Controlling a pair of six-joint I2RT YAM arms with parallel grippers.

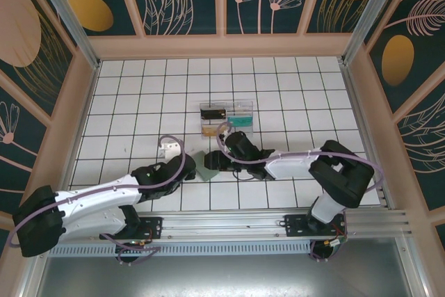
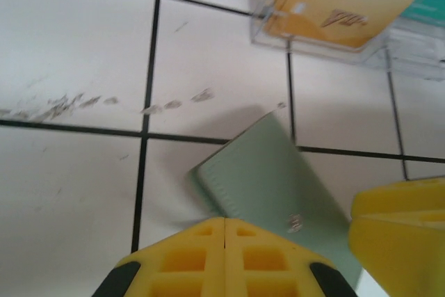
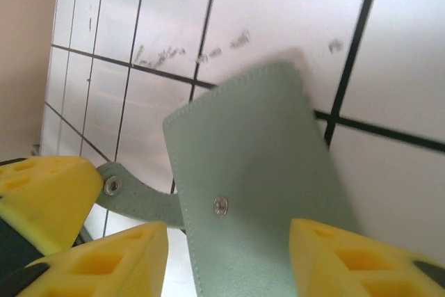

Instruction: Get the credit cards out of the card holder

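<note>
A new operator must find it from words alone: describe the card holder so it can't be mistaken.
On the white tiled table, look on the arms' side of the clear tray at its middle. There lies the card holder. Unlike the yellow card, teal card and black card in the tray, it is a soft grey-green wallet with stitched edges and a metal snap stud.

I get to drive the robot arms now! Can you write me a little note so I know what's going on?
Left gripper: shut, at the edge of the card holder.
Right gripper: open, one finger on each side of the card holder.
The card holder lies folded on the tiles, its strap unsnapped.
Done: a dark card, a yellow card and a teal card sit in the clear tray.
Left: I can't see whether any cards are inside; open the card holder and check.
</note>
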